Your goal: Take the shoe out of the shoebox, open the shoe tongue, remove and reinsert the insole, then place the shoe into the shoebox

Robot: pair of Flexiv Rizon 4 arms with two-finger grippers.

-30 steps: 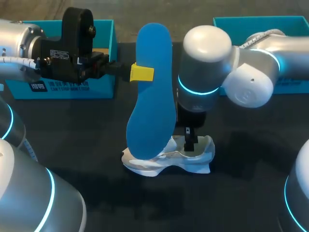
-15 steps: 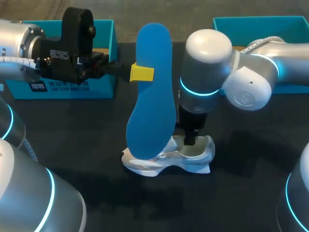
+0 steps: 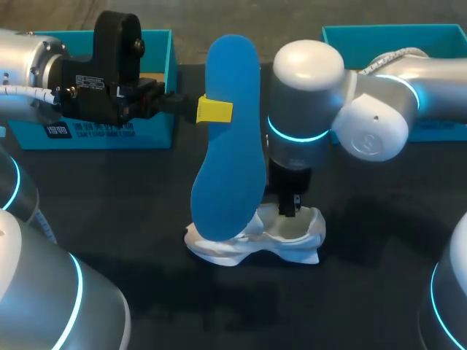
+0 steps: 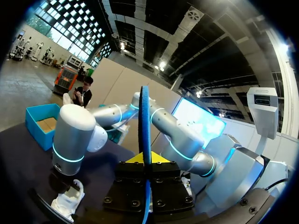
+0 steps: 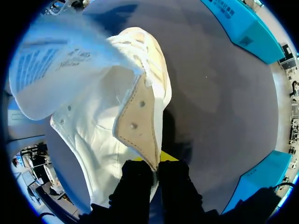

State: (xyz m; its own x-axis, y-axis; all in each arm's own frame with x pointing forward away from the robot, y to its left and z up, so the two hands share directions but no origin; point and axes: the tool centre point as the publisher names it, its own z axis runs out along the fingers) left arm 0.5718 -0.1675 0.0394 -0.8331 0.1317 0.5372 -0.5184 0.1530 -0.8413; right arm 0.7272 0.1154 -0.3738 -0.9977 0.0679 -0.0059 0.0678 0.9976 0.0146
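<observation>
Insole: my left pincer (image 3: 213, 110) is clamping the long blue foam insole (image 3: 230, 138) upright, its lower end over the white fabric shoe's (image 3: 255, 244) toe.
Opening: my right pincer (image 3: 290, 208) is pinching the beige-lined side of that shoe's opening.
Shoe: lying on the black counter (image 3: 109, 204).
Next: I'm judging the insole's long axis needs tilting along the shoe.

A white fabric shoe (image 3: 255, 240) is stood on its sole, its opening beige-lined at the side. A blue foam insole (image 3: 230, 138) is held upright, lower end at the toe. A teal cardboard shoebox (image 3: 87, 135) is positioned behind.
</observation>
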